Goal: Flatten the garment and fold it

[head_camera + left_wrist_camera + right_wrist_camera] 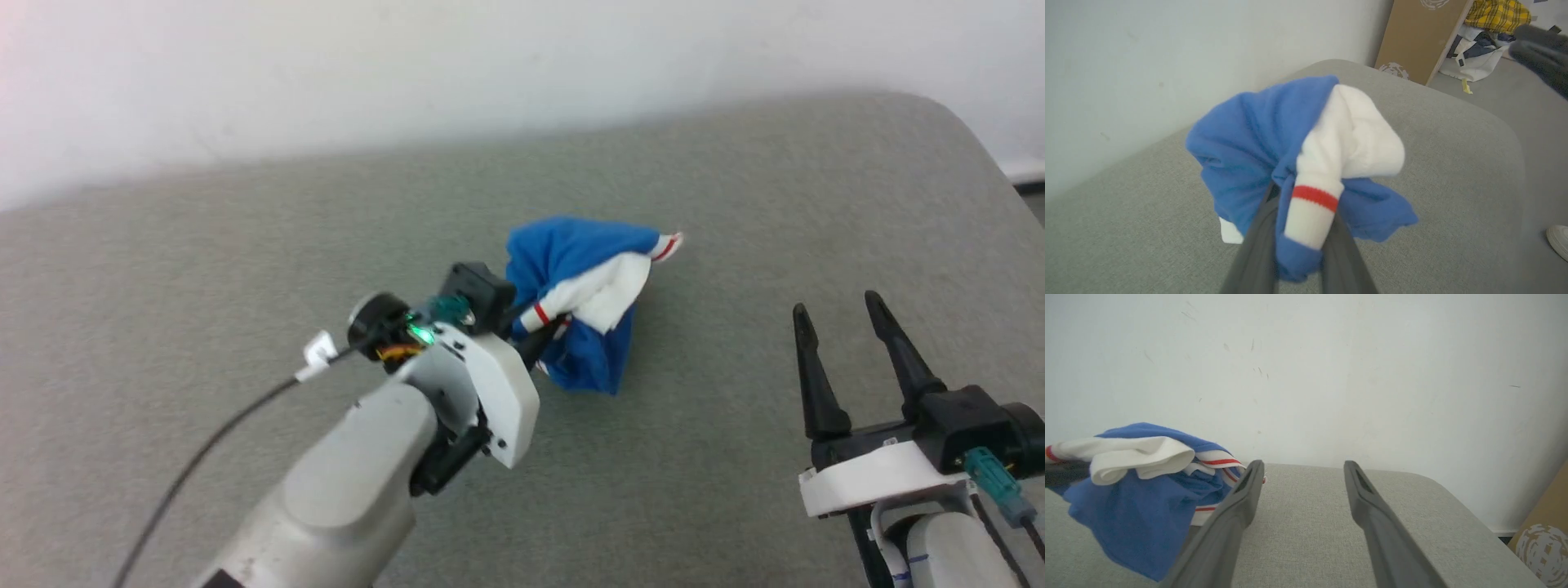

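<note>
The garment is a crumpled royal-blue bundle with a white sleeve and red-striped trim, near the middle of the grey surface. My left gripper is shut on it at the white, red-banded sleeve cuff, and the bunch hangs lifted off the surface. In the left wrist view the cuff of the garment sits pinched between the two dark fingers. My right gripper stands open at the lower right, apart from the cloth. In the right wrist view the garment hangs left of its spread fingers.
A white wall runs behind the grey surface, whose rounded corner lies at the far right. In the left wrist view a brown cardboard panel, a pile of clothes and a white shoe are on the floor beyond.
</note>
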